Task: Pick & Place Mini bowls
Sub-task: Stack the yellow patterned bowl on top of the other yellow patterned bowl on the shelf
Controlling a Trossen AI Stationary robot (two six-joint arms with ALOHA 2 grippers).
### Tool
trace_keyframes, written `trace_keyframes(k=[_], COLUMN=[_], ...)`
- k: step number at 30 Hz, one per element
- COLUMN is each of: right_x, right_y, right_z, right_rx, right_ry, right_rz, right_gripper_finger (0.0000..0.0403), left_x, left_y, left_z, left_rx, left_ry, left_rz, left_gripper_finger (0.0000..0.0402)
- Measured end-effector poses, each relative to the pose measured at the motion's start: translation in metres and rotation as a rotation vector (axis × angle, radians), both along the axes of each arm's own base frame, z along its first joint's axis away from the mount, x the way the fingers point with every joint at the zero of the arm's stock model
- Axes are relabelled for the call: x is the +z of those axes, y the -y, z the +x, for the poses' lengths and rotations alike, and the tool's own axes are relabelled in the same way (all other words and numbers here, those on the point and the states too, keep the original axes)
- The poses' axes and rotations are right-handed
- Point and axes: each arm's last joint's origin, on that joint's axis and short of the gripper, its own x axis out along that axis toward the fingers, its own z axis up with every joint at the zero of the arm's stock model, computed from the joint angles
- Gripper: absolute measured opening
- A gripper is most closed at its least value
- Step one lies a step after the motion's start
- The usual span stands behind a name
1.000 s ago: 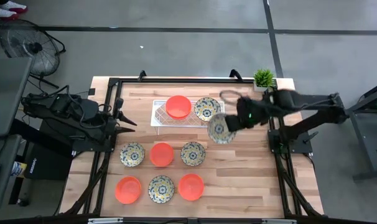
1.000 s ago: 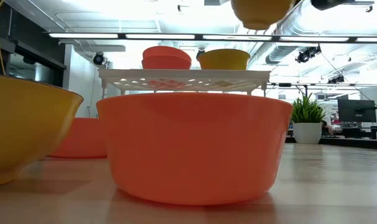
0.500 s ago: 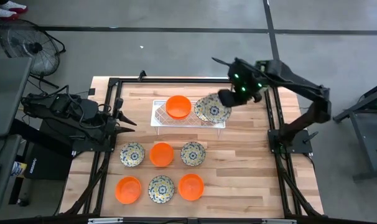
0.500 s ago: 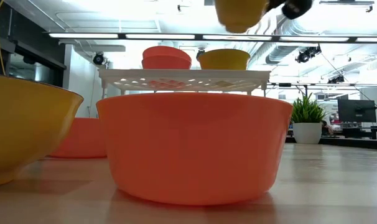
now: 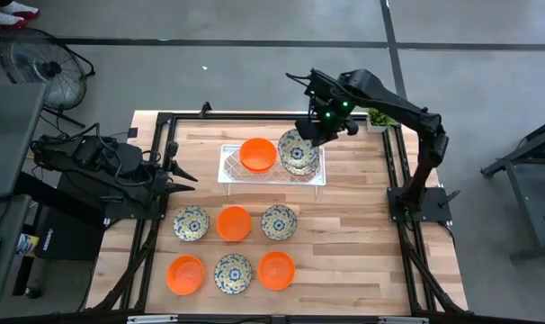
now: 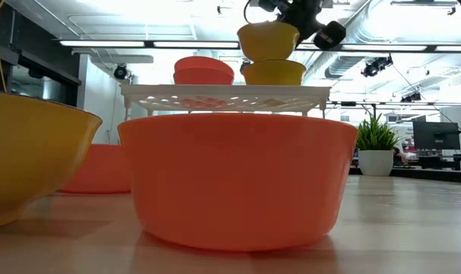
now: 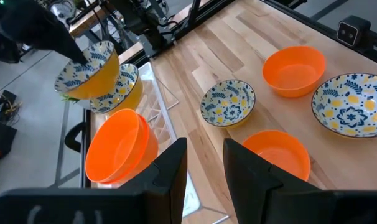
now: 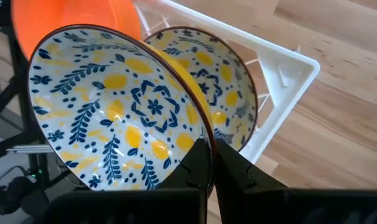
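Nearest the front edge of the table (image 5: 344, 252) sits a row of three mini bowls: an orange bowl (image 5: 185, 274), a floral bowl (image 5: 233, 273) and another orange bowl (image 5: 276, 270). Just behind them is a second row: a floral bowl (image 5: 191, 222), an orange one (image 5: 234, 222), and a floral one (image 5: 279, 221).

My left hand (image 5: 187, 176) waits at the left side of the table, level with the gap between that second row and the tray, well apart from every bowl. Its fingers (image 7: 170, 168) stand a little apart with nothing between them.

Farther back, the white tray (image 5: 229, 167) stands on the table. Stacked orange bowls (image 5: 257, 154) rest on its left part, and a floral bowl (image 8: 229, 93) sits on its right part.

My right hand (image 5: 316, 135) reaches in from the far right over the tray's right part. Its fingers (image 8: 201, 165) are pressed together on the rim of a held floral bowl (image 8: 120, 121), pinching it. From table height that bowl (image 6: 268, 39) hangs above the one on the tray, and I cannot tell if the two touch. It is tilted, its patterned inside facing my wrist.

At the far right corner of the table stands a small potted plant (image 6: 376, 148).
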Motion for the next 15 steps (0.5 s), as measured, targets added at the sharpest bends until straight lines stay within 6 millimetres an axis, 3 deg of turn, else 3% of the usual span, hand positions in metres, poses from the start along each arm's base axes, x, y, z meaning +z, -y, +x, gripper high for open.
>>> trace_keyframes(k=[9,15], right_x=[-0.004,-0.020], right_y=[0.000,-0.003], right_z=[-0.003,0.002], right_rx=[-0.025,-0.024], right_ry=[-0.064,-0.104], right_rz=[-0.003,0.018], right_gripper_finger=[0.0000,0.0000], left_x=[0.000,0.000], left_y=[0.000,0.000], left_z=[0.000,0.000], left_rx=[0.000,0.000], left_ry=[0.001,0.001], left_rz=[-0.001,-0.001], left_gripper_finger=[0.0099,0.0099])
